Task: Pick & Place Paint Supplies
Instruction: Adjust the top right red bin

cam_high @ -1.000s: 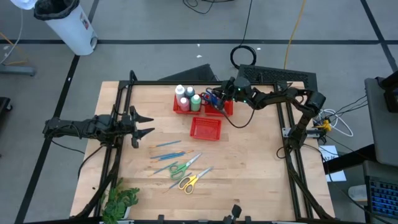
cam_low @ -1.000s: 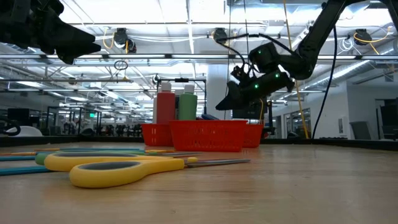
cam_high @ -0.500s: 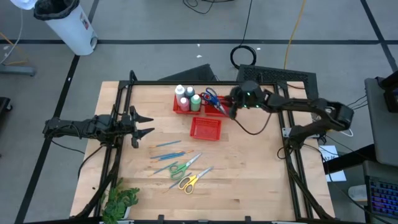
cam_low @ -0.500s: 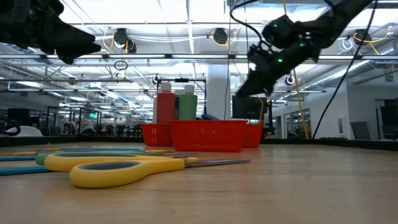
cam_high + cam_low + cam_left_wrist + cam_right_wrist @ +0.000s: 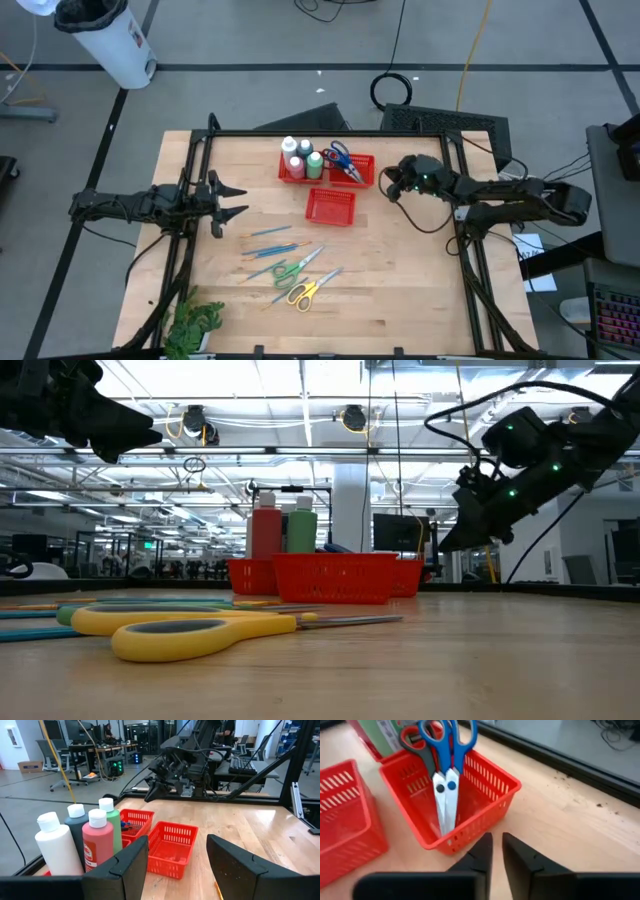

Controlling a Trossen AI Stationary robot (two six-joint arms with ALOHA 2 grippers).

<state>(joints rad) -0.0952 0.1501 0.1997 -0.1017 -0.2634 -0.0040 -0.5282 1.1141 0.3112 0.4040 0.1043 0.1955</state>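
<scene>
Start at the near edge of your table (image 5: 400,290), at six o'clock: the yellow-handled scissors (image 5: 302,292) lie flat there, with the green-handled scissors (image 5: 290,268) just beyond them toward twelve. Next out you see the thin blue and orange brushes (image 5: 270,243) scattered loose on the wood, close to the scissors on the nine o'clock side.

Further on, near the centre, an empty red basket (image 5: 331,206) sits alone. At nine o'clock your left gripper (image 5: 236,200) hangs above the table, its fingers apart and holding nothing.

Past the empty basket, toward twelve, two more red baskets stand side by side. The one nearer nine, the bottle basket (image 5: 290,172), holds the four white-capped bottles (image 5: 301,157): white, grey-blue, pink and green. The one nearer three, the scissors basket (image 5: 485,782), holds the blue-handled scissors (image 5: 451,765) and red-handled scissors (image 5: 417,747), tips down and handles leaning over the rim.

At three o'clock from that basket, your right gripper (image 5: 492,850) hangs just beside it, fingers drawn nearly together with only a thin gap, nothing between them.
</scene>
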